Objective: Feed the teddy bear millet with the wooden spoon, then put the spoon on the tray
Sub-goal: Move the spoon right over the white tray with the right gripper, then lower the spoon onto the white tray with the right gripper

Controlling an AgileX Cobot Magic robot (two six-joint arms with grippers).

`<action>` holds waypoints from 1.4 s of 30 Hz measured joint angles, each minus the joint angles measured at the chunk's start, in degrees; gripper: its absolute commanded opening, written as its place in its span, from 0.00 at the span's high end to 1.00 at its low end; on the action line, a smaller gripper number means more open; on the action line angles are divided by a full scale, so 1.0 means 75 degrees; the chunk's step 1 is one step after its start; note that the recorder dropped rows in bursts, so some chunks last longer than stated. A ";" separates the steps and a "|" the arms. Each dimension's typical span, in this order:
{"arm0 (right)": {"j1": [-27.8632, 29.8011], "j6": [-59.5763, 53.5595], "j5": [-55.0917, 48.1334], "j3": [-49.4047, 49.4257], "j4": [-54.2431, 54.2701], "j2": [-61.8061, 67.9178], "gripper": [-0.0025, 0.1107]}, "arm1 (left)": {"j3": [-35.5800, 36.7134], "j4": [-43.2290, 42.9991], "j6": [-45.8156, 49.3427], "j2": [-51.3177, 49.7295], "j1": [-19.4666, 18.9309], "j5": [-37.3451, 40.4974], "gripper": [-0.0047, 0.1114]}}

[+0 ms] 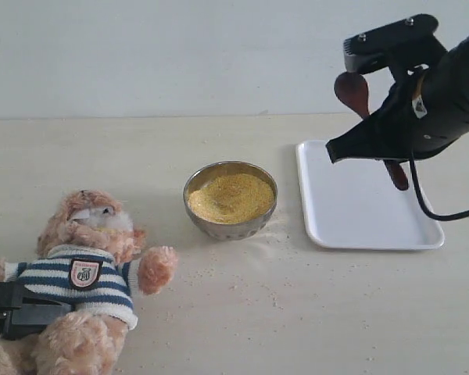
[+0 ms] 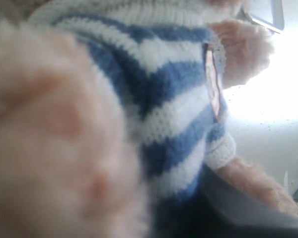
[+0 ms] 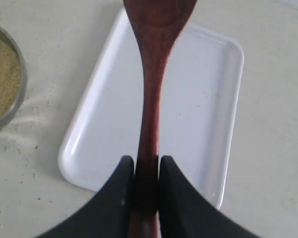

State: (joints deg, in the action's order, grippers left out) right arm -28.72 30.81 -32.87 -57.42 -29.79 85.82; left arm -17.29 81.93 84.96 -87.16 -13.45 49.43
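Standing here, I count one fluffy light-brown plush teddy bear [image 1: 86, 262] in navy-and-white stripes, right up against the left jaws. There is one small round metal bowl [image 1: 219, 229], well apart from both pairs of jaws, holding one heap of fine yellow millet [image 1: 230, 197]. The loose grains [image 1: 267, 238] scattered beside it are too many to count. One small dark reddish-brown glossy wooden spoon [image 3: 151, 74] is pinched between the right jaws. One flat white rectangular tray [image 3: 208, 99] lies below those jaws. There are two black grippers, the left gripper [image 1: 16, 310] and the right gripper [image 3: 147, 166].
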 measured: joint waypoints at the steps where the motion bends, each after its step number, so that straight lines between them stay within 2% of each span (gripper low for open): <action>1: 0.0136 -0.0134 0.0091 0.0000 0.0224 0.0135 0.98 | 0.0000 0.0000 0.0000 0.0000 0.0000 0.0000 0.90; 5: 0.0613 -0.0614 0.0376 0.0000 0.0952 0.0825 0.98 | 0.0000 0.0000 0.0000 0.0000 0.0000 0.0000 0.90; 12: 0.0780 -0.0768 0.0885 -0.0094 0.1155 0.1595 0.98 | 0.0000 0.0000 0.0000 0.0000 0.0000 0.0000 0.90; 20: 0.0971 -0.0817 0.0667 -0.1188 0.1472 0.2505 0.98 | 0.0000 0.0000 0.0000 0.0000 0.0000 0.0000 0.90; 24: 0.1334 -0.1001 0.0666 -0.1364 0.2103 0.2789 0.98 | 0.0000 0.0000 0.0000 0.0000 0.0000 0.0000 0.90; 31: 0.1951 -0.2276 0.0733 -0.1382 0.3530 0.3195 0.98 | 0.0000 0.0000 0.0000 0.0000 0.0000 0.0000 0.90; 39: 0.2021 -0.2672 0.1162 -0.1393 0.3972 0.3706 0.98 | 0.0000 0.0000 0.0000 0.0000 0.0000 0.0000 0.90; 42: 0.2021 -0.2703 0.1235 -0.1393 0.3972 0.3916 0.95 | 0.0000 0.0000 0.0000 0.0000 0.0000 0.0000 0.90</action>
State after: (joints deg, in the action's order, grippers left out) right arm -13.56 10.54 -23.60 -67.87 0.00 115.19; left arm -17.29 81.93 84.96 -87.16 -13.45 49.43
